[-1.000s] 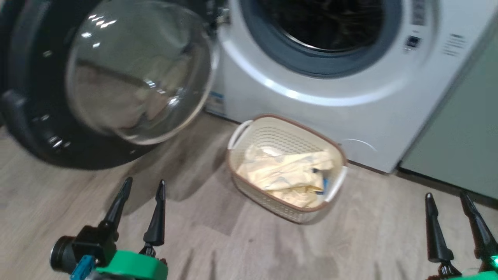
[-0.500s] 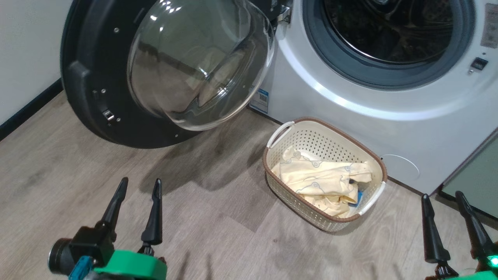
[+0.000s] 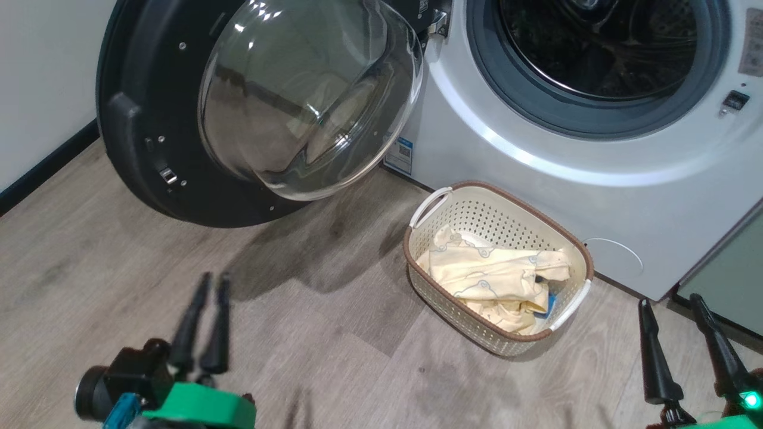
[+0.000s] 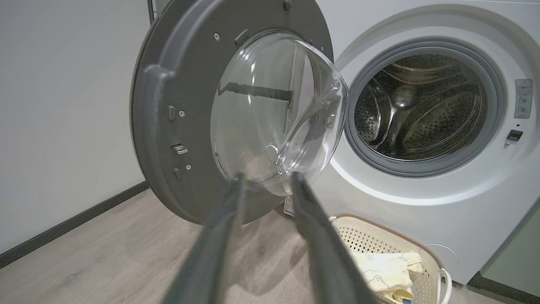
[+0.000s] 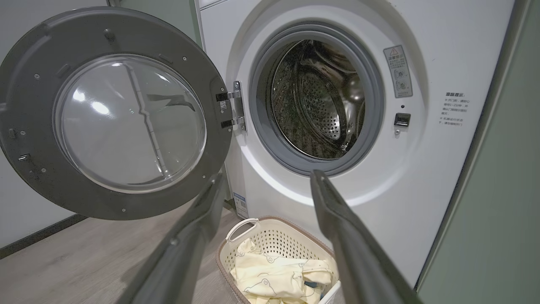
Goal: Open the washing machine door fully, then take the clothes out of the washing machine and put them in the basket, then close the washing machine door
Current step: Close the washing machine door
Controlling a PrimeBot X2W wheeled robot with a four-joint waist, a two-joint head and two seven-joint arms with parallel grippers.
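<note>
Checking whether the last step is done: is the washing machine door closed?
No, the washing machine door stands swung wide open on its hinges, leaving the drum of the washing machine exposed.

Washing machine (image 3: 536, 196) at back, centre-R. Washing machine door (image 3: 137, 119) swung out to its L, hinged at L edge of the drum opening; wall (image 3: 42, 77) behind door, far L. Basket (image 3: 512, 217) on floor (image 3: 298, 333) just in front of machine, below opening, R of door & apart from it. Clothes (image 3: 495, 277) in basket. Cabinet (image 3: 727, 268) beside machine on R. L hand (image 3: 214, 280) front L, before door; R hand (image 3: 669, 302) front R, R of basket, before cabinet.
</note>
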